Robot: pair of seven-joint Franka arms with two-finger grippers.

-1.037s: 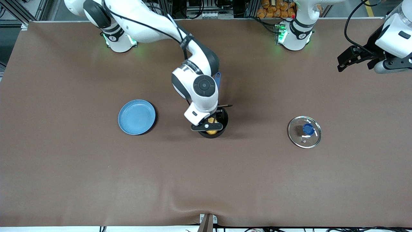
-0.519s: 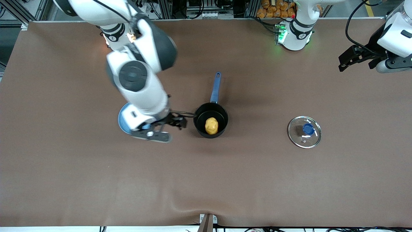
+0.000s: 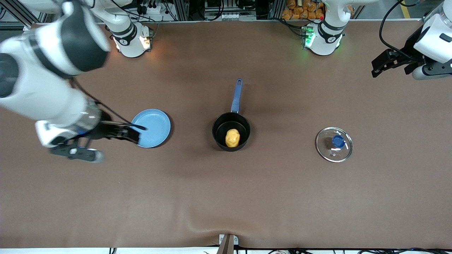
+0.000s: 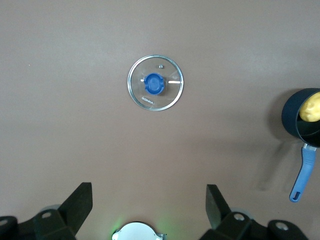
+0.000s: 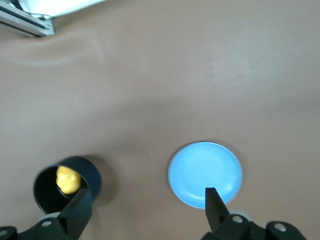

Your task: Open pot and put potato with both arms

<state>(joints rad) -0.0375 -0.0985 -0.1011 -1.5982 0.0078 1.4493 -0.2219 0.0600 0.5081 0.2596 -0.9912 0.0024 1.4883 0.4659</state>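
The black pot with a long blue handle stands mid-table, uncovered. The yellow potato lies inside it. The glass lid with a blue knob lies flat on the table toward the left arm's end. My right gripper is open and empty over the plate's edge. My left gripper is open and empty, high over the left arm's end of the table, waiting. The left wrist view shows the lid, pot and potato. The right wrist view shows the pot and potato.
A flat light-blue plate lies beside the pot toward the right arm's end; it also shows in the right wrist view. Both arm bases stand along the table's edge farthest from the front camera. Brown cloth covers the table.
The right arm has swung away from over the pot toward its own end of the table, leaving the potato in the pot. The left arm has barely moved.
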